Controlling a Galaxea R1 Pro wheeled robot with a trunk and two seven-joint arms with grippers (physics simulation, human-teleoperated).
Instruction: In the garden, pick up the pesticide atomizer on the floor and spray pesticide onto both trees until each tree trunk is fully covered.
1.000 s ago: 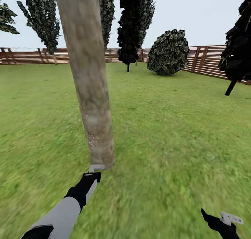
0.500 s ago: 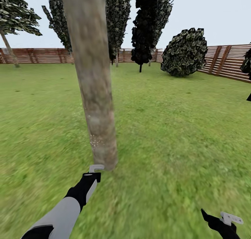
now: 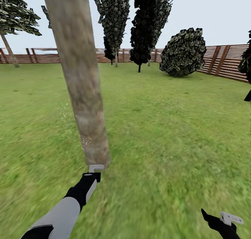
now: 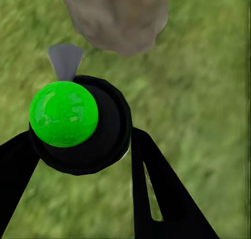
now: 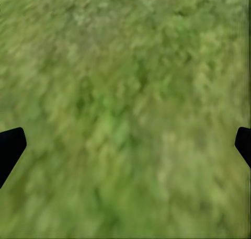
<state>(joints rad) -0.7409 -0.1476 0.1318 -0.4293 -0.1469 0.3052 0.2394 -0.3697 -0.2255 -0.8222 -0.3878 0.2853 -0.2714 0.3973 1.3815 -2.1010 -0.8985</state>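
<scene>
The left arm (image 3: pixel 62 213) has a pale grey, smooth forearm shell running into a black wrist section, with a black band at the elbow end. A grey panel runs along the side of the black wrist, and a small light-grey bracket caps its tip. The left gripper (image 4: pixel 83 160) has flat, matt black fingers (image 4: pixel 157 197); one carries a narrow slot cut through it. The right arm (image 3: pixel 219 225) is black at the wrist, with a light-grey bracket bearing two small holes. The right gripper's fingertips (image 5: pixel 10 147) are black, blunt and plain
</scene>
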